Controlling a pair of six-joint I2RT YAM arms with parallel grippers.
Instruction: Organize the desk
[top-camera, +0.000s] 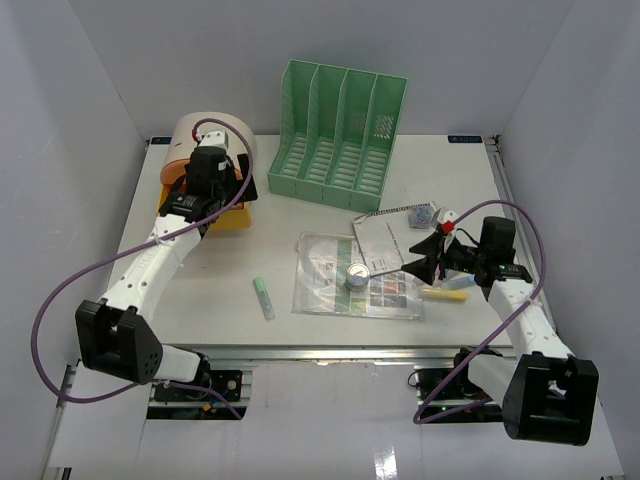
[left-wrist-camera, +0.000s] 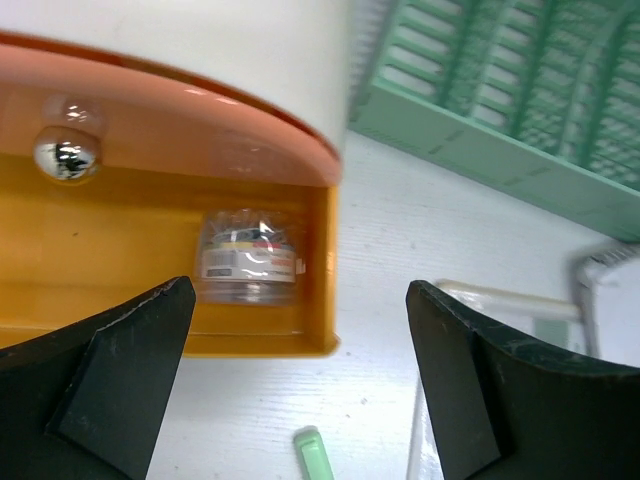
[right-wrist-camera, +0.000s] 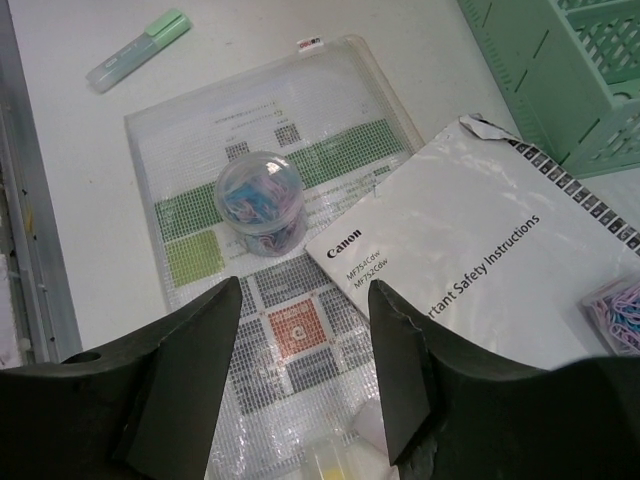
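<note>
The white desk (top-camera: 200, 290) carries loose items. My left gripper (top-camera: 218, 195) hangs open over the pulled-out orange drawer (left-wrist-camera: 120, 250) of the cream drawer box (top-camera: 205, 135). A small clear jar (left-wrist-camera: 248, 258) lies in the drawer, apart from the wide jaws of the left gripper (left-wrist-camera: 300, 290). My right gripper (top-camera: 422, 255) is open and empty above a mesh pouch (right-wrist-camera: 200, 150). A jar of coloured clips (right-wrist-camera: 260, 200) stands on the pouch ahead of the right gripper (right-wrist-camera: 305, 290). A Canon booklet (right-wrist-camera: 480, 260) overlaps the pouch.
A green file rack (top-camera: 340, 135) stands at the back. A green highlighter (top-camera: 263, 297) lies left of the pouch. A yellow highlighter (top-camera: 445, 292) lies under the right gripper. A second clip jar (top-camera: 422, 214) rests on the booklet's far corner. Metal rails edge the desk.
</note>
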